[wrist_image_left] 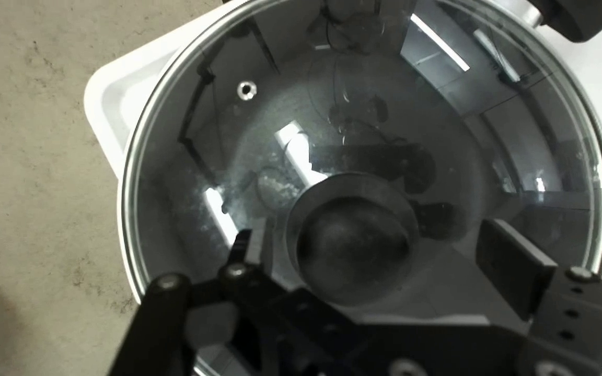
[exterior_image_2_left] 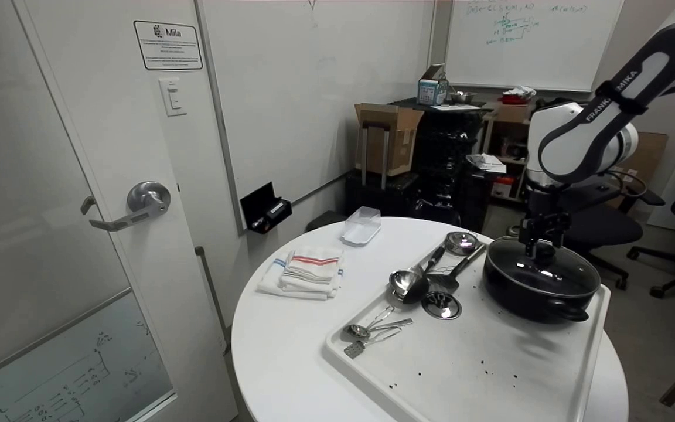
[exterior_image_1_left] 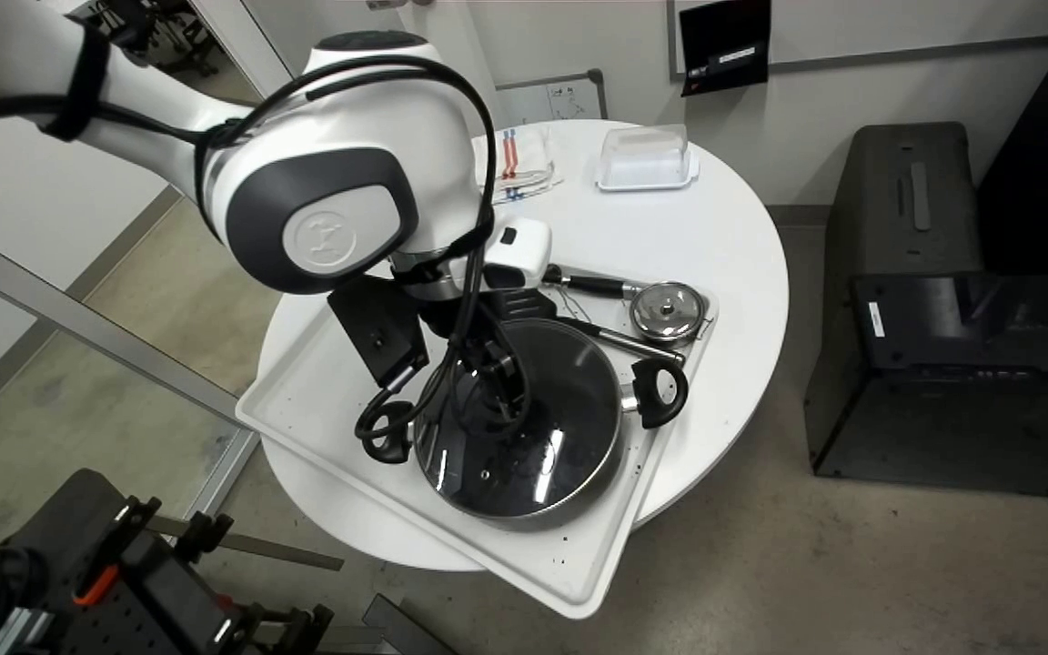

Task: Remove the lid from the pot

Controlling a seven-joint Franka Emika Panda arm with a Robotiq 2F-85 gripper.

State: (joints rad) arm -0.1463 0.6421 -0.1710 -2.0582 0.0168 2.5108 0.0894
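Over the lid [wrist_image_left: 384, 125], claw [wrist_image_left: 377, 235] wide agape, empty, blurry knob [wrist_image_left: 353, 248] between, pot [exterior_image_2_left: 516, 293] interior indistinct.

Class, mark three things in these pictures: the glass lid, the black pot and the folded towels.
Glass lid [wrist_image_left: 353, 245]: wrist view, on its dark centre knob.
Black pot [exterior_image_2_left: 525, 305]: an exterior view, on its outer side wall.
Folded towels [exterior_image_2_left: 313, 269]: an exterior view, on the top towel.
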